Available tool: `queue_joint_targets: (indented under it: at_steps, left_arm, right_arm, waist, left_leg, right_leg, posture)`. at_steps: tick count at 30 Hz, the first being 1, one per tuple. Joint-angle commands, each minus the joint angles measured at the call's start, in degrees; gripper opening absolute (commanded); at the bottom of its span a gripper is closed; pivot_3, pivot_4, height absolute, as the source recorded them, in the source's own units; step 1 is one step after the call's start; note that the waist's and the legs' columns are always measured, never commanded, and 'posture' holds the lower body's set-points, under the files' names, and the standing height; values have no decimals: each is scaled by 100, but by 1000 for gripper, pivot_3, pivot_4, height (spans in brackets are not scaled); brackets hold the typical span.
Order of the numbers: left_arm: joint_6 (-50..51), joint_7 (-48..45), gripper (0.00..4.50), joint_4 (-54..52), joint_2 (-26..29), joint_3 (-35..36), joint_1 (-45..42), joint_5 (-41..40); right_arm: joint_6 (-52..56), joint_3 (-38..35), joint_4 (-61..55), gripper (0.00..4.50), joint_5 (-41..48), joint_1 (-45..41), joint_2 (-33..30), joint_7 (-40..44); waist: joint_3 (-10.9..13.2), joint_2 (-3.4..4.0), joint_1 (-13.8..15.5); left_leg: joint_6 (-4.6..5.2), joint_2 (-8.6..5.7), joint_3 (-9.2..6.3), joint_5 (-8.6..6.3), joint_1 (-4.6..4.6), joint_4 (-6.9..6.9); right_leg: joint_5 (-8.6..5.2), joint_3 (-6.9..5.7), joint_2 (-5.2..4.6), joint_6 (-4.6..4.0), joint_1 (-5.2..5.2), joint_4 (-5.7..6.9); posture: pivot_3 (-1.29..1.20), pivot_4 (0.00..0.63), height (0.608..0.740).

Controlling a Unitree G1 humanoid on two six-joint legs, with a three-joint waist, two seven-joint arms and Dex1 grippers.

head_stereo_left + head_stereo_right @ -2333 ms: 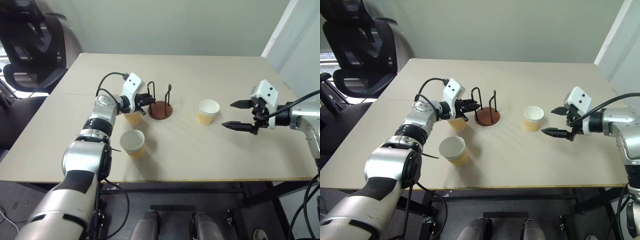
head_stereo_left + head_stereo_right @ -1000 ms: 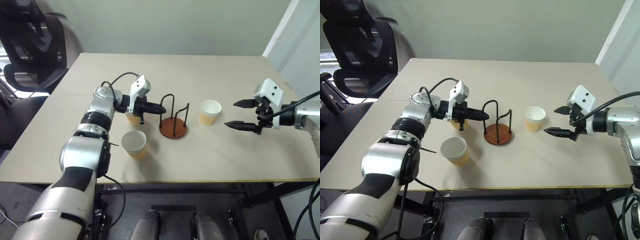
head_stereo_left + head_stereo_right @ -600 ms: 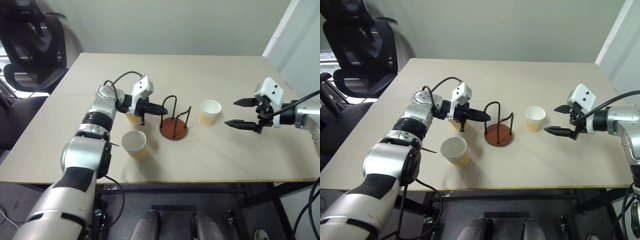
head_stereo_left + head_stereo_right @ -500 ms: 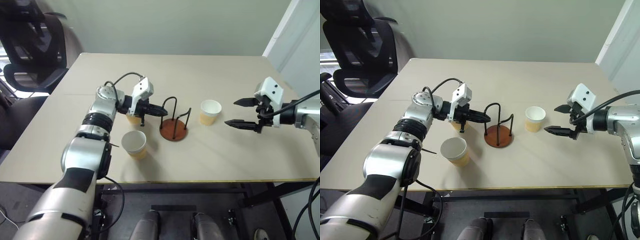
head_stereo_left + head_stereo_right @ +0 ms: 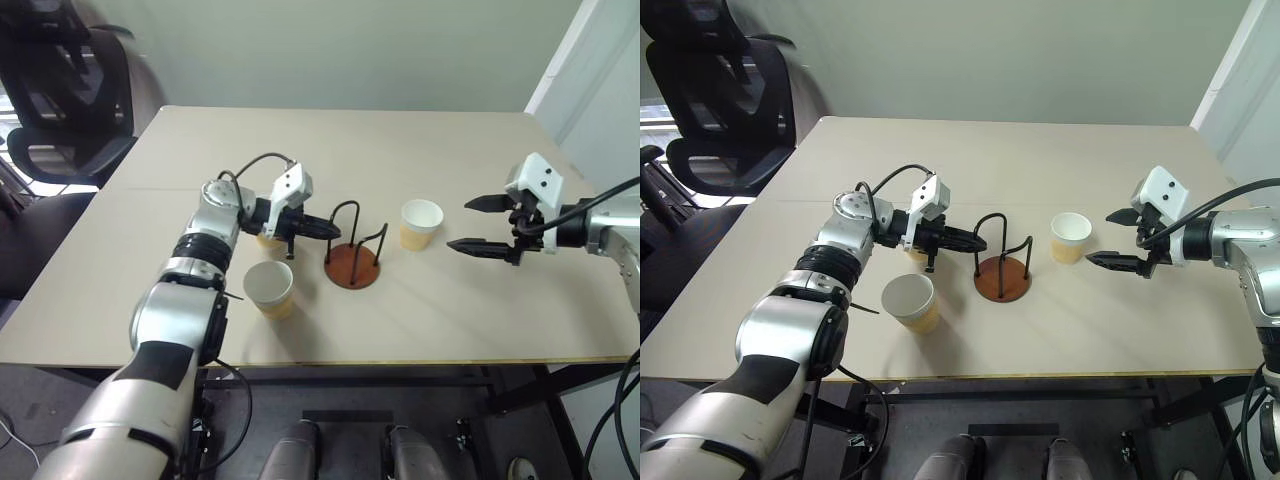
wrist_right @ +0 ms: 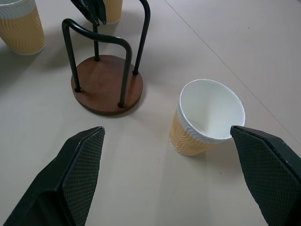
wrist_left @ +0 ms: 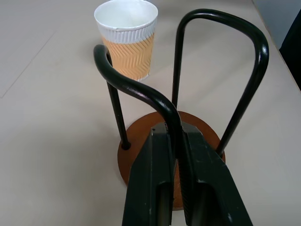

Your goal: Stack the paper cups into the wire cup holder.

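Note:
The wire cup holder (image 5: pixel 352 268) stands mid-table on its reddish-brown disc base, two black loops upright. My left gripper (image 5: pixel 327 229) is shut on the nearer loop (image 7: pixel 141 89), pinching the wire between its fingers. One paper cup (image 5: pixel 420 222) stands upright just right of the holder. A second cup (image 5: pixel 268 288) sits in front of my left forearm, and a third (image 5: pixel 263 238) is partly hidden behind that wrist. My right gripper (image 5: pixel 461 225) hangs open beside the right cup (image 6: pixel 209 117), apart from it, holding nothing.
The beige table (image 5: pixel 450 330) has bare surface in front of and behind the holder. A black office chair (image 5: pixel 60 90) stands off the far left corner. A white wall panel (image 5: pixel 590 70) rises at the right.
Since the earliest frames my left gripper has dragged the holder to the right and nearer, closer to the right cup. Over the last half second it barely shifts. The right gripper stays put.

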Motion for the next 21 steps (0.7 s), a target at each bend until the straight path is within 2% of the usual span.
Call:
queue_joint_targets:
  at_steps: [1,3,13,21]
  left_arm:
    - [60,-42,612,-192,8,4,-29,-61]
    - [74,-73,1071,-200,5,12,-13,-74]
    - [114,-118,4487,-240,47,58,-8,-124]
    - [22,-145,4487,-340,396,121,-84,-137]
  right_arm:
    - [-85,-75,-67,4368,-2,-136,-43,24]
    - [-86,-72,-66,4368,-2,-135,-46,25]
    - [-124,-45,-22,4368,-19,-156,-63,62]
    - [-204,-1,129,4368,-68,-222,-45,112]
  waist:
    - [0,0,0]
    - [0,0,0]
    - [0,0,0]
    - [0,0,-6]
  left_leg:
    - [0,0,0,0,0,1]
    - [0,0,0,0,0,1]
    - [0,0,0,-1,0,1]
    - [0,1,0,-2,0,1]
  right_leg:
    - [0,0,0,0,0,0]
    - [1,0,0,0,0,0]
    - [1,0,0,1,0,0]
    - [1,1,1,1,0,0]
  posture:
    - [0,150,740]
    - [0,150,740]
    - [0,150,740]
    - [0,150,740]
